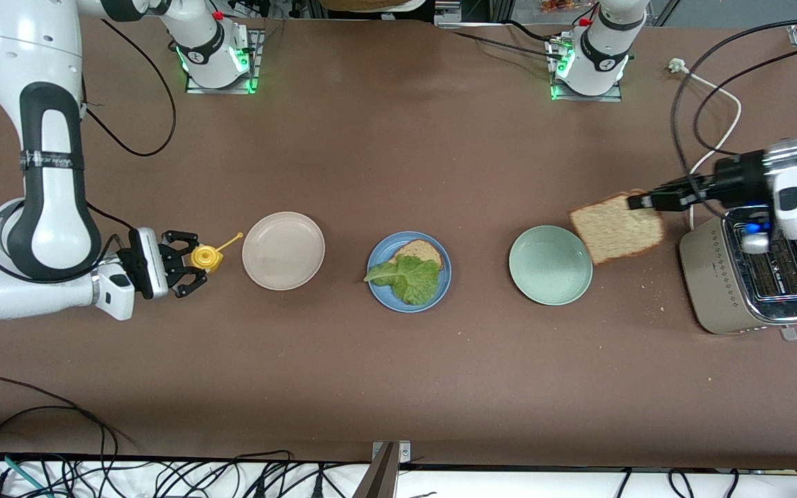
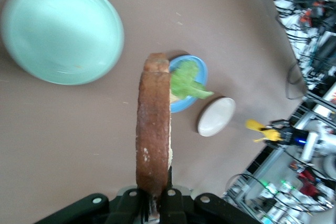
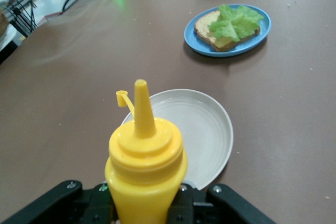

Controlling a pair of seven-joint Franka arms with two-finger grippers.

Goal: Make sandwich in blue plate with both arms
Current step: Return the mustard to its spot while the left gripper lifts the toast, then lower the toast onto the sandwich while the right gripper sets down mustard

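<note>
On blue plate (image 1: 376,287), toast, lettuce atop

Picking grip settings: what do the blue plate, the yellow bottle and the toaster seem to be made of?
Blue plate: matte, probably plastic or melamine; even colour, no glare. Yellow bottle: soft glossy plastic with a moulded nozzle, in the shut right gripper. Toaster: brushed, champagne-toned metal shell, likely steel, with shiny chrome trim.

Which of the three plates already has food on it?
The blue plate, the middle one of the row: it holds a bread slice and lettuce. The beige plate and green plate hold nothing.
</note>
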